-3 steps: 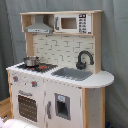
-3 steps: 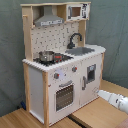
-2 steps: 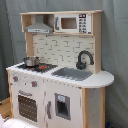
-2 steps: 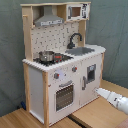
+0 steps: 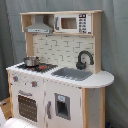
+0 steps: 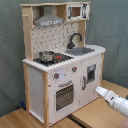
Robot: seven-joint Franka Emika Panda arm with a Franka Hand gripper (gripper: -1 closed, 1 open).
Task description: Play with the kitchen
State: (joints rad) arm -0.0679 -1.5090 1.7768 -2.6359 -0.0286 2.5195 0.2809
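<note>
Second exterior view: arm (image 6: 114,101) just beside the kitchen (image 6: 60,60)

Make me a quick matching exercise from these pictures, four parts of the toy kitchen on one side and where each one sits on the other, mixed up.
Things:
1. pot
2. faucet
3. microwave
4. oven door

Places:
A. top shelf beside the hood
B. behind the sink
C. on the stovetop
D. lower front, below the knobs

Pairs: 1-C, 2-B, 3-A, 4-D

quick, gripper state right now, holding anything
Gripper: cannot be told; it sits low beside the kitchen, nothing visibly held.
</note>
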